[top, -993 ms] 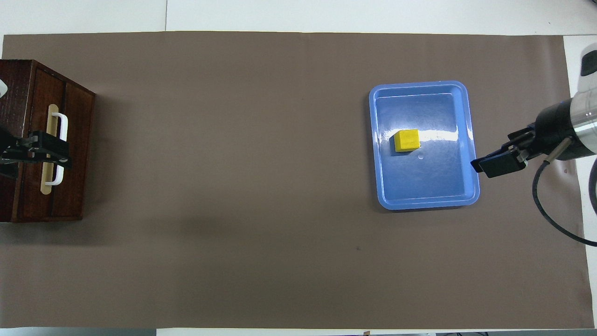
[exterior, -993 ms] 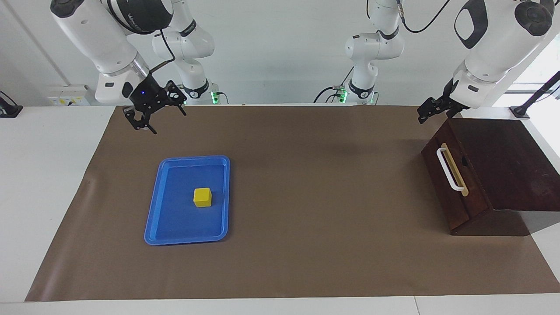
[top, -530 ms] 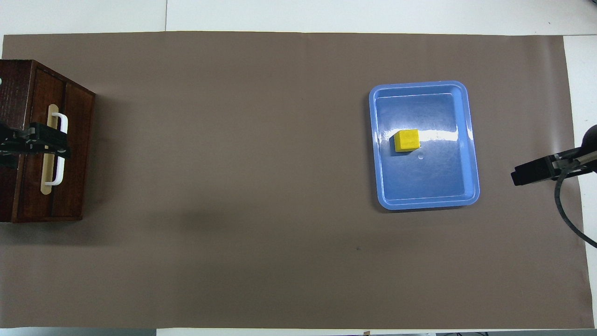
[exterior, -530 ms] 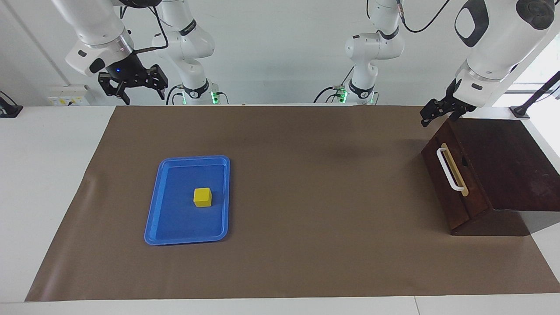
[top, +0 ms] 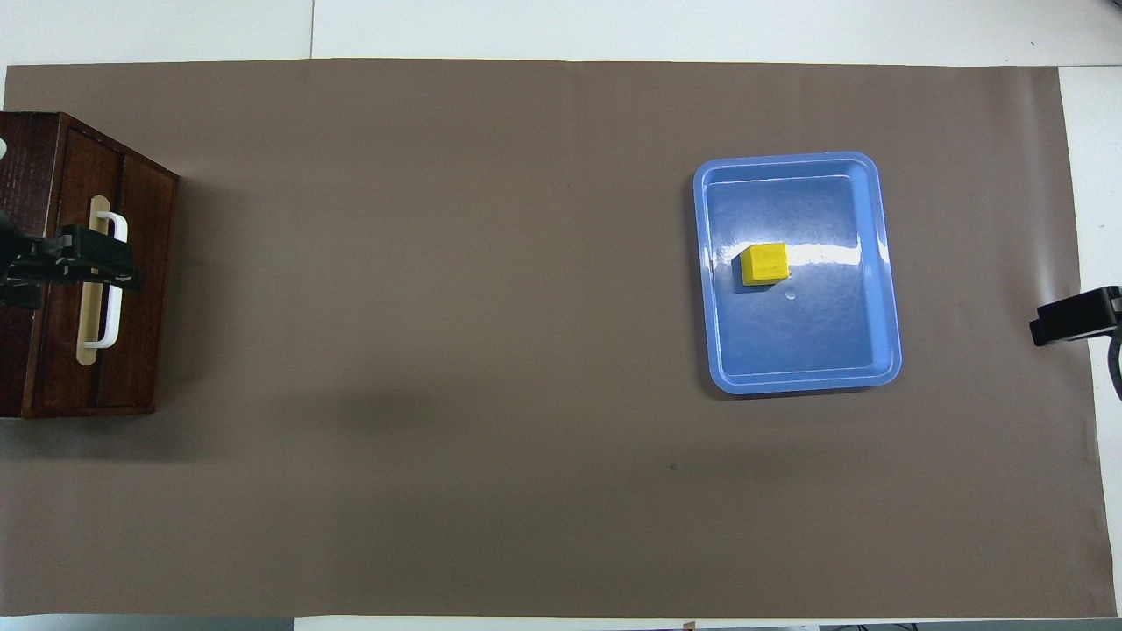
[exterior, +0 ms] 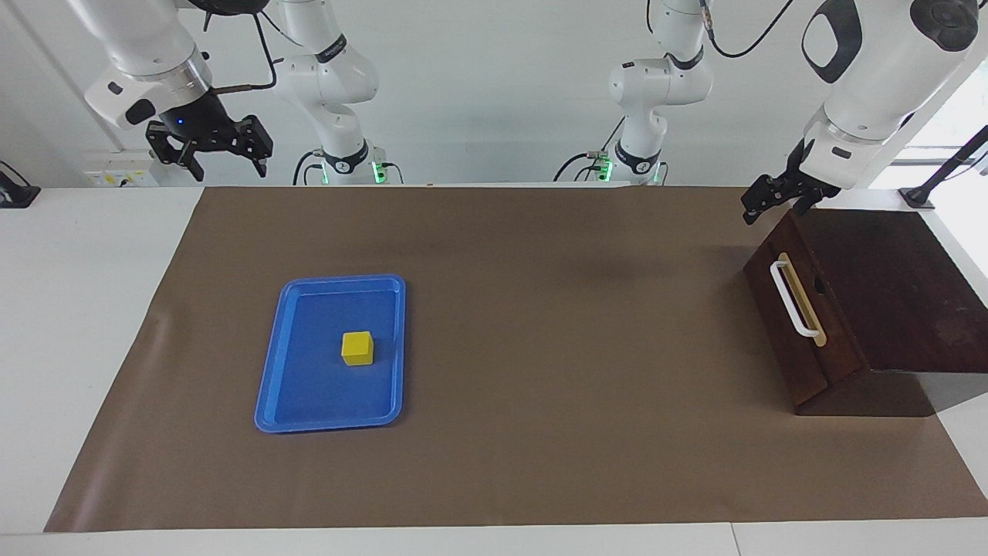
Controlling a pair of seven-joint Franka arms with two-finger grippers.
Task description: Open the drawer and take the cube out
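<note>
Right tool (exterior: 225,154): we saw it raised over the right arm's end of the tabletop, at the edge of the brown mat, empty, its two fingers (exterior: 187,164) standing apart and pointing down.
Right tool from overhead: only its dark tip (top: 1071,315) showed, at the mat's edge.
Left tool (exterior: 764,202): we found it up in the air over the corner of the cabinet (exterior: 888,309), above the end of the drawer front that lay closer to the robots, touching nothing that we could make out; its fingers were spread, with nothing between them.
Left tool from overhead: it covered the middle of the white handle (top: 112,280), yet the facing view showed it well above that handle.
Drawer (exterior: 795,316): below the left tool, pushed in flush with the cabinet, its white bar handle on the tan strip untouched.
Cube (exterior: 357,348): the yellow block sat on the floor of the blue tray (exterior: 270,386), well apart from both tools, at the right tool's end of the mat and far from the left tool and the drawer.
Tray: flat on the mat, below and forward of the right tool, holding only the cube.
Mat (exterior: 540,386): brown sheet spread over the white tabletop (exterior: 77,309), under tray and cabinet front.
</note>
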